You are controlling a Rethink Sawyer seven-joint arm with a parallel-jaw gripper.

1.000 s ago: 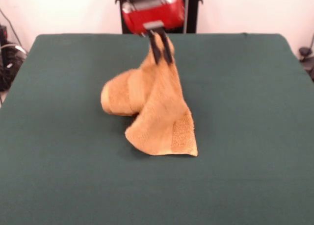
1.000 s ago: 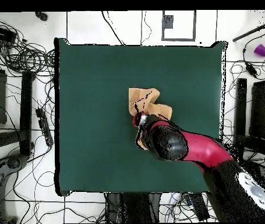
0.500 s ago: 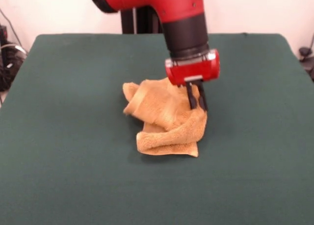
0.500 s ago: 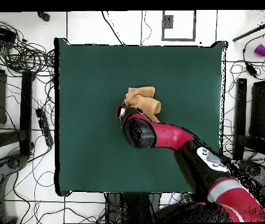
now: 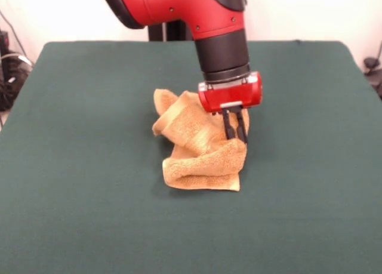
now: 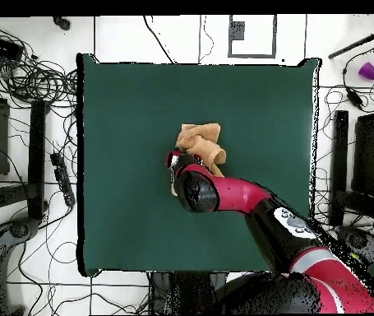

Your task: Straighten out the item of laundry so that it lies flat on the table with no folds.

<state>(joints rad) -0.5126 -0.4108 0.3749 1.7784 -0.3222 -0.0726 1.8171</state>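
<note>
Dark green felt covers the table [image 5: 77, 214] in the front view, and an orange-yellow terry towel [image 5: 200, 157] lies crumpled near its middle. The towel is bunched into a heap of several folds: a thick rolled fold runs along its near edge, and a smoother woven band shows on a raised flap at the picture's left. A red and black arm [image 5: 197, 17] comes down from above over the heap. Its pincer [image 5: 235, 131] has two thin black fingers drawn close together, their tips sunk into the right side of the cloth (they appear to be pinching a fold of the towel).

In the overhead view, the green table [image 6: 124, 107] fills the centre, ringed by a pale floor strewn with black cables [image 6: 34, 78]. The towel [image 6: 202, 138] sits a little above the table's middle, still a small folded lump, well away from every edge. The arm [image 6: 231, 193] reaches in from the lower right, and its wrist covers the towel's lower edge; the pincer itself is hidden beneath it.
</note>
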